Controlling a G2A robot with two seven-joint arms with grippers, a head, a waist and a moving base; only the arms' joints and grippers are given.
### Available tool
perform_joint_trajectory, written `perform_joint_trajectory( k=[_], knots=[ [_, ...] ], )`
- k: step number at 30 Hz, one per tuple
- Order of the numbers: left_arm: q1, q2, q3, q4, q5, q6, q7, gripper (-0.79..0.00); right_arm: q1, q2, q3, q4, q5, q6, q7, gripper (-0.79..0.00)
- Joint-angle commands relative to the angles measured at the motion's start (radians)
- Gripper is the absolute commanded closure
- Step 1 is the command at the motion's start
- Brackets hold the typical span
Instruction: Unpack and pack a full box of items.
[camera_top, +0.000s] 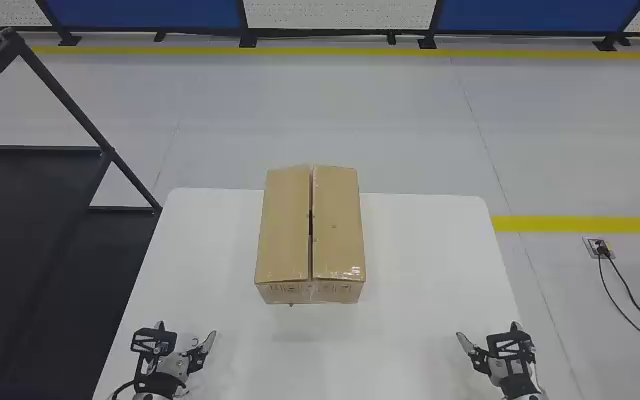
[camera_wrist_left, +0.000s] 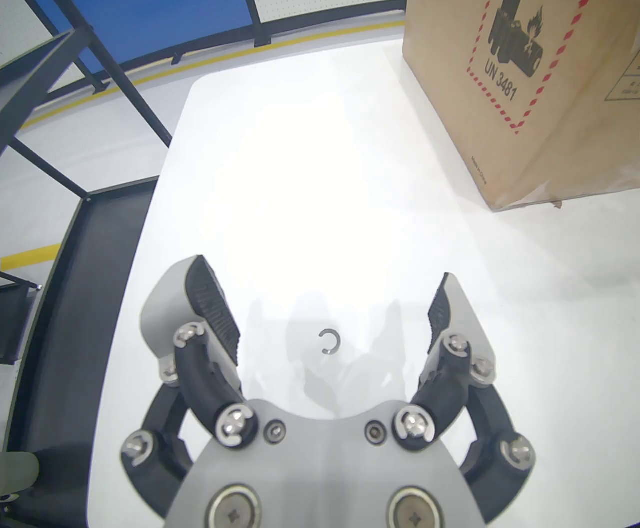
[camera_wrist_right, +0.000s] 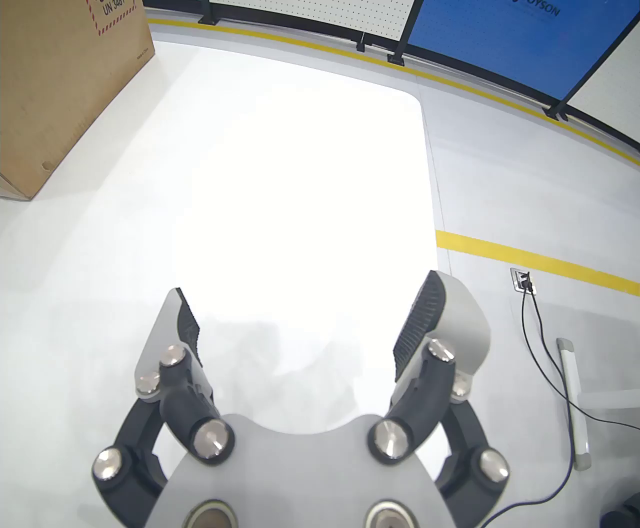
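Observation:
A brown cardboard box (camera_top: 310, 234) stands in the middle of the white table (camera_top: 420, 300), its top flaps folded shut along a centre seam. The box (camera_wrist_left: 525, 90) carries a red-dashed label on its side, and a corner of the box (camera_wrist_right: 60, 85) appears in the right wrist view. My left gripper (camera_top: 175, 350) sits at the table's near left corner, open and holding nothing; in its own view the left gripper (camera_wrist_left: 320, 300) hovers over a small C-shaped clip on the table. My right gripper (camera_top: 497, 352) rests at the near right corner, likewise open and empty, as the right gripper (camera_wrist_right: 305, 310) shows.
A small metal C-shaped clip (camera_wrist_left: 331, 343) lies on the table under my left gripper. A black metal rack (camera_top: 50, 200) stands left of the table. A floor socket with a black cable (camera_wrist_right: 523, 281) lies to the right. Blue panels (camera_top: 140, 14) line the back.

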Motion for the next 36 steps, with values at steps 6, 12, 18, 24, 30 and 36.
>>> perform_joint_trajectory(
  k=[6,12,18,24,30,36],
  knots=[
    [0.000,0.000,0.000,0.000,0.000,0.000,0.000,-0.784,0.000,0.000,0.000,0.000,0.000,0.000,0.000,-0.784],
    [0.000,0.001,-0.006,-0.015,-0.002,-0.029,0.028,-0.785,0.003,0.000,-0.004,-0.004,-0.016,-0.007,0.000,-0.785],
    [0.009,-0.001,-0.059,-0.055,-0.035,-0.015,0.073,-0.785,0.008,-0.003,-0.007,-0.065,0.016,-0.057,-0.075,-0.785],
    [-0.011,-0.001,-0.091,-0.082,-0.068,-0.047,0.109,-0.785,0.030,-0.006,-0.018,-0.129,0.014,-0.068,-0.080,-0.785],
    [-0.020,-0.001,-0.128,-0.110,-0.131,-0.125,0.160,-0.785,0.077,-0.011,-0.052,-0.175,0.001,-0.066,-0.035,-0.785],
    [-0.015,0.000,-0.134,-0.125,-0.144,-0.165,0.151,-0.785,0.111,-0.016,-0.084,-0.197,0.003,-0.050,-0.003,-0.785]
  ],
)
